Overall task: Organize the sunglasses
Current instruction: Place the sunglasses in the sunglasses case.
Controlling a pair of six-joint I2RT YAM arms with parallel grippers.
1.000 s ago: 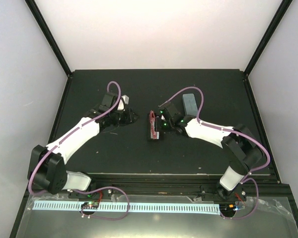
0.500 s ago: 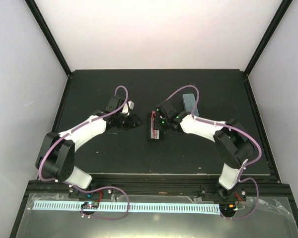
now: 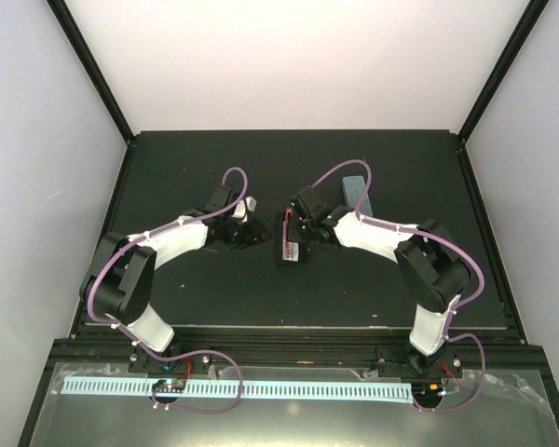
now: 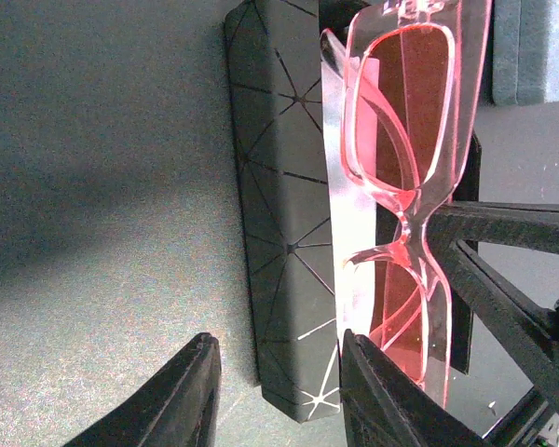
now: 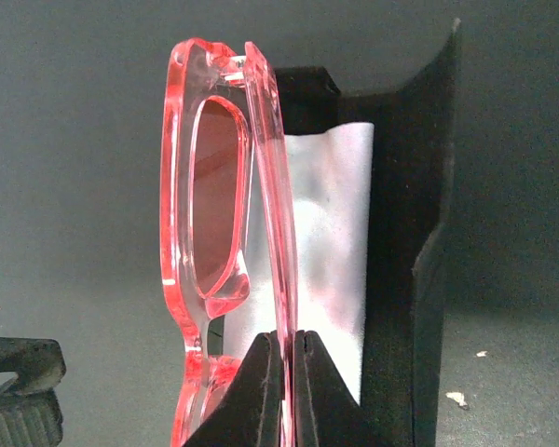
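One pair of sunglasses point(image 5: 225, 233) shows, with a translucent pink frame and red-tinted lenses. It sits at about the middle of the tabletop point(image 3: 214, 289). The pair stands on edge with its lenses upright, folded, over an open black case point(image 4: 279, 214) that bears a pattern of thin pale lines. A pale silvery cloth point(image 5: 331, 251) lies in the case behind the frame.

The right gripper point(image 5: 284, 358) is clamped on the sunglasses, its two fingertips pressed together on the frame's thin edge. The left wrist view shows its black fingers meeting the frame at the bridge.

The left gripper point(image 4: 278, 382) is on the left-edge side of the case and is partly open, gripping nothing. The near end of the black case shows in the gap between its fingers point(image 4: 182, 396). Whether either finger touches the case cannot be told.

A pale blue case point(image 3: 357, 193) lies toward the far edge, right of the middle and behind the right arm, apart from the black case.
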